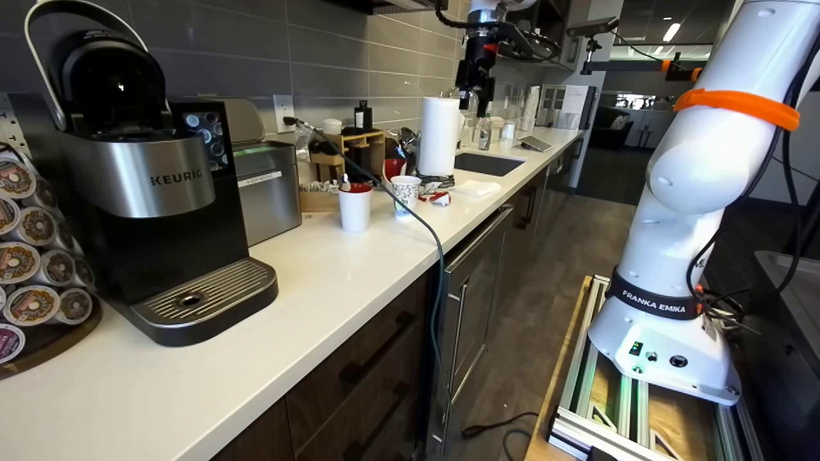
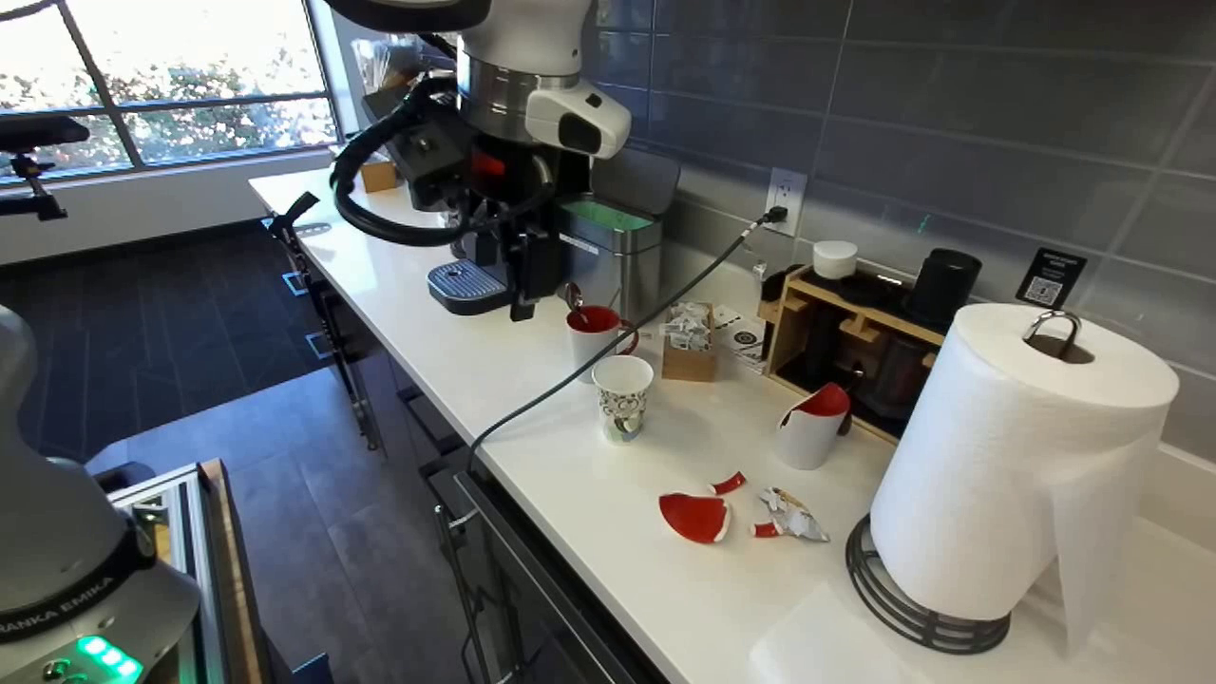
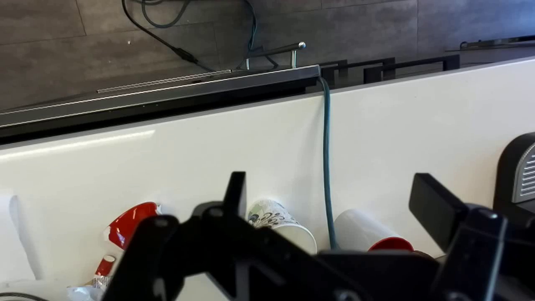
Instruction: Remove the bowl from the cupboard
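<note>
The bowl does not show in these frames; it is hidden or out of view. The cupboard (image 1: 403, 6) shows only as a dark lower edge at the top of an exterior view. My gripper points down, high above the white counter, and shows in both exterior views (image 1: 475, 102) (image 2: 527, 294). In the wrist view my gripper (image 3: 332, 194) has its two fingers wide apart with nothing held between them. Beyond the fingers, lower down, stand a patterned paper cup (image 3: 271, 215) and a white mug with a red inside (image 3: 361, 230).
A dark cable (image 2: 655, 313) runs from the wall outlet across the counter and over its edge. A paper towel roll (image 2: 1016, 465), broken red-white mug pieces (image 2: 696, 518), a wooden organizer (image 2: 855, 313) and a coffee maker (image 1: 166, 173) stand or lie on the counter.
</note>
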Robot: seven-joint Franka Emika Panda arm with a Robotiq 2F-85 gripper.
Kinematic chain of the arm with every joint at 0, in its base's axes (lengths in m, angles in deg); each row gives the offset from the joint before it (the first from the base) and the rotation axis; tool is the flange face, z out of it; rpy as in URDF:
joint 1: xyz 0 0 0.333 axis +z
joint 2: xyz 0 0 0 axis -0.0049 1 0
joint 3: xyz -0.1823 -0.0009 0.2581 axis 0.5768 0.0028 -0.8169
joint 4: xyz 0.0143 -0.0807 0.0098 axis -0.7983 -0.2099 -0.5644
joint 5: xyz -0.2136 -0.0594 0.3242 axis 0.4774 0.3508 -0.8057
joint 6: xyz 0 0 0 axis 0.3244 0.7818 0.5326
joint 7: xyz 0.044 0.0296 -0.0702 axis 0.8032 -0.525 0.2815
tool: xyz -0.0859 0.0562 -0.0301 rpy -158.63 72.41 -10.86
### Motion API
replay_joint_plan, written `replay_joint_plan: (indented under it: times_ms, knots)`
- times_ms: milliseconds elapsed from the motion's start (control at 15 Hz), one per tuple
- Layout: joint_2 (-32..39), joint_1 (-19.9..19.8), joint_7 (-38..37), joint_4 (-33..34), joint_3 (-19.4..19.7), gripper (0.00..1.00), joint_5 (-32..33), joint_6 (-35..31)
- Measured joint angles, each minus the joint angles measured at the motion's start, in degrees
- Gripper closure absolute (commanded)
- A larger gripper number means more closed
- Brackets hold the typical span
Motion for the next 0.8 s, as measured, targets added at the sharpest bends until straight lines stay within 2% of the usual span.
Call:
replay_joint_plan:
  times_ms: [267, 533, 800]
  knots:
    - [0.0, -0.2, 0.0, 0.0, -0.2, 0.0, 0.0, 0.0]
    - [-2.0, -0.6, 3.5, 1.1, -1.5, 0.0, -6.8, -2.5]
    - [-8.4, -0.6, 8.3, 4.4, -2.0, 0.0, -10.6, -2.4]
